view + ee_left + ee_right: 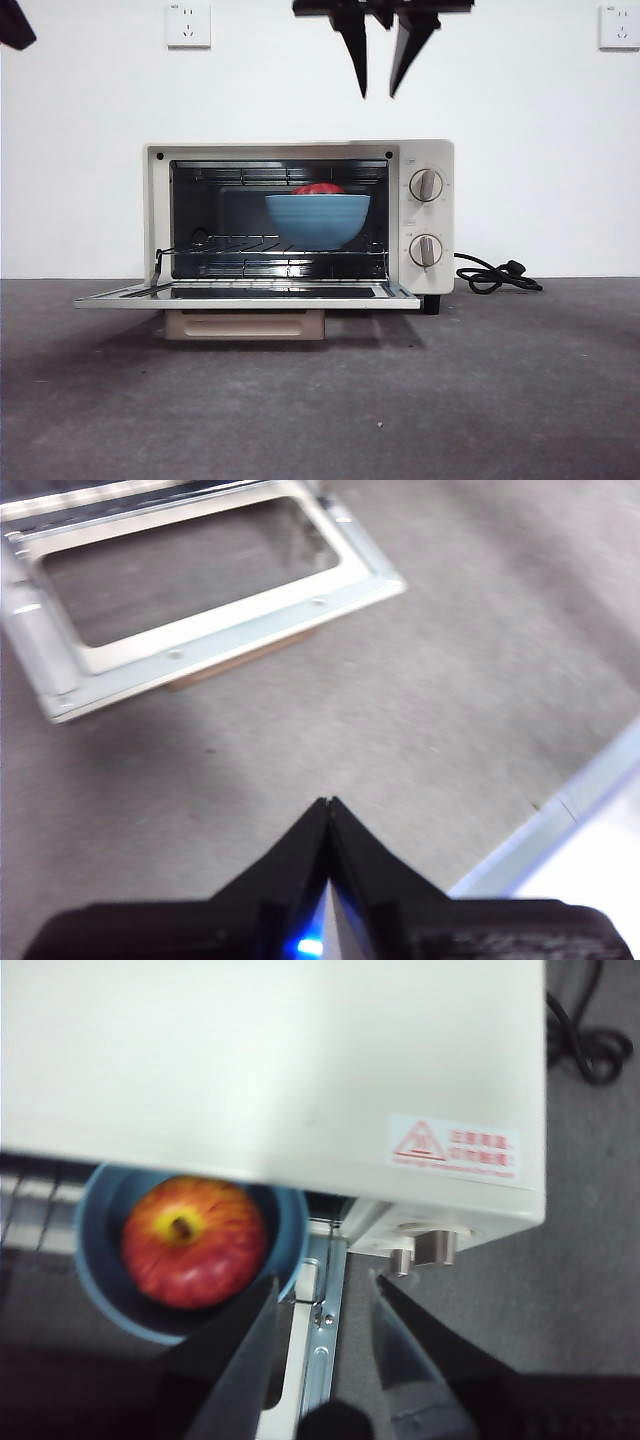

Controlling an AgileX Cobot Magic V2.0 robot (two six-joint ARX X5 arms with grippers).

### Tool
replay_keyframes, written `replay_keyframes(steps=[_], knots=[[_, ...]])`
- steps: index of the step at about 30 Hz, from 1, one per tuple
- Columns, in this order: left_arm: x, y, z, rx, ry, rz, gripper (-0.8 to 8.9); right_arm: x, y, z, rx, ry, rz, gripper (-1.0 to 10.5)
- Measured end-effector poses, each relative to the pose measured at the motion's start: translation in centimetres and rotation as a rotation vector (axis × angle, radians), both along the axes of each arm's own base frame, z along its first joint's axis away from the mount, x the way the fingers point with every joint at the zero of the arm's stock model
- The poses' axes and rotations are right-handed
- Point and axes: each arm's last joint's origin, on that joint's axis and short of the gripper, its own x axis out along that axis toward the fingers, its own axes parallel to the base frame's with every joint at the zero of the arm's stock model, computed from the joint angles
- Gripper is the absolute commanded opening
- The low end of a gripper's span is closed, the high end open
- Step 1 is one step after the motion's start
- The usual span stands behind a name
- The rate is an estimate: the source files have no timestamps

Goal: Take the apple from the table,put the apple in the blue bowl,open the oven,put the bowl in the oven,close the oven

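The cream-white oven stands mid-table with its glass door folded down flat. Inside, on the wire rack, sits the blue bowl with the red apple showing above its rim. My right gripper hangs open above the oven's top, holding nothing. Its wrist view looks down past the oven top onto the apple in the bowl, with the right gripper over the door's hinge side. My left gripper is shut and empty, high over the table in front of the lowered door.
A black power cord lies coiled right of the oven. The door's beige handle hangs under its front edge. The two knobs face forward. A pale table edge runs near the left gripper. The left arm's tip shows top left.
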Motion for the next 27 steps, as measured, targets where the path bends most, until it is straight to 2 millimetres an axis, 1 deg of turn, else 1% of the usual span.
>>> replay_keyframes(steps=[3,7,11,14,17,20,23,26,27], knots=[[0.5,0.5,0.1,-0.005,-0.01,0.048,-0.06,-1.1,0.4,0.9,-0.031,-0.026,0.059,1.6],[1.1,1.4,0.0,-0.011,-0.004,0.113,-0.07,-3.2,0.1,3.2,-0.048,-0.077,0.138,1.5],[2.0,2.3,-0.3,-0.018,0.017,0.139,-0.08,-5.6,-1.0,5.5,-0.055,-0.119,0.211,1.5],[3.0,3.2,-0.7,-0.014,0.042,0.176,-0.08,-7.2,-2.0,6.5,-0.068,-0.13,0.239,1.5],[4.2,4.2,-1.3,-0.048,0.092,0.195,-0.08,-8.6,-3.2,6.7,-0.1,-0.119,0.269,1.5],[5.4,5.3,-2.0,-0.102,0.133,0.199,-0.08,-10.2,-4.5,6.4,-0.135,-0.102,0.305,1.5],[6.6,6.3,-2.5,-0.148,0.143,0.215,-0.08,-11.6,-5.8,6.0,-0.089,-0.14,0.345,1.5],[7.5,7.0,-3.0,-0.187,0.16,0.214,-0.08,-13.4,-8.1,5.1,-0.027,-0.184,0.374,1.5],[7.9,7.1,-3.2,-0.199,0.169,0.213,-0.08,-14.3,-9.1,4.5,-0.014,-0.195,0.372,1.5]])
